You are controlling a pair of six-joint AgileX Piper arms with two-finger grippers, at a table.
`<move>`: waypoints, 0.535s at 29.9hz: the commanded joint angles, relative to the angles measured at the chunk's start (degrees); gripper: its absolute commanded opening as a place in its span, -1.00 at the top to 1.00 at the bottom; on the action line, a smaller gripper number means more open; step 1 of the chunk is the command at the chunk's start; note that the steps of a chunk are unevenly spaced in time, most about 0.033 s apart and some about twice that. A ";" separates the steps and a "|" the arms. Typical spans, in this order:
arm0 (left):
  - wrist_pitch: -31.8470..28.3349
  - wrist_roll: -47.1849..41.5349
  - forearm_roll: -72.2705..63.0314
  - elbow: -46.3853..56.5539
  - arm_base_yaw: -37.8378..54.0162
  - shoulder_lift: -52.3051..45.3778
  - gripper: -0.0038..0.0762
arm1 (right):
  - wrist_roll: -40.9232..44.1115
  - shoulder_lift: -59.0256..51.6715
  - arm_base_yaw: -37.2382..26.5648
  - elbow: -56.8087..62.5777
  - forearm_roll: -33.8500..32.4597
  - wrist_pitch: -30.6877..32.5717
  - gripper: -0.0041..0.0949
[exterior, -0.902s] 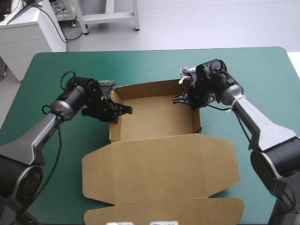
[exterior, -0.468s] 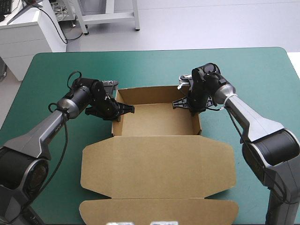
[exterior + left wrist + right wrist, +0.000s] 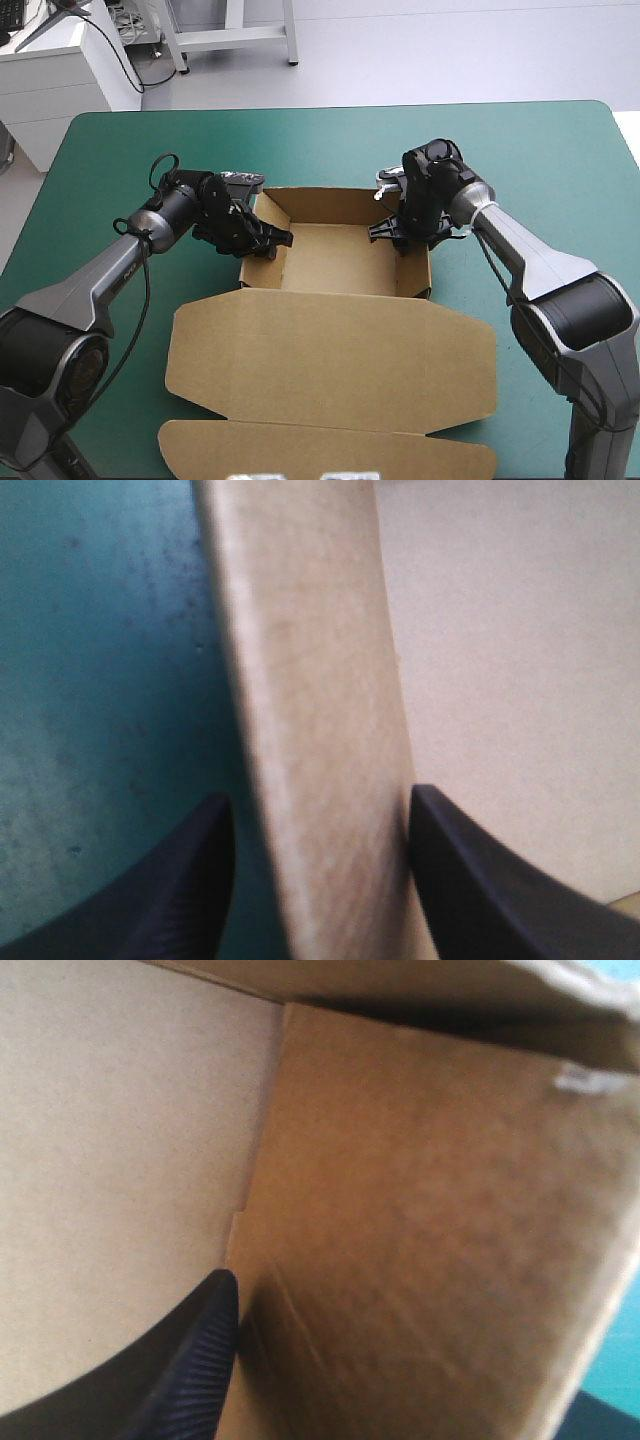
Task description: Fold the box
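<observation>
The left gripper (image 3: 270, 240) is open around the left wall of the box (image 3: 335, 262), and the right gripper (image 3: 388, 228) is open around its right wall; the brown box is sitting as an open tray on the teal-green cover (image 3: 110, 150) between them, its lid (image 3: 330, 355) lying flat on the box's near side

high cam up behind, looking down on the whole teal-green table cover (image 3: 150, 130), wrist cams jammed against left and right walls of the brown cardboard box (image 3: 330, 345), seen in all three
</observation>
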 commanded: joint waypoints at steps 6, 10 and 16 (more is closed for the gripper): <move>-2.43 5.61 -3.77 -1.36 -0.36 -2.74 -0.38 | -0.17 -3.25 -0.07 -1.72 -1.66 1.30 -0.09; -3.21 5.61 -4.02 -1.57 -0.36 -2.74 -0.38 | -0.42 -3.25 -0.07 -4.16 -2.52 1.30 -0.09; -2.56 5.61 -3.80 -3.19 -0.36 -2.74 -0.38 | -3.74 -3.25 -0.07 -11.57 -3.24 1.30 -0.09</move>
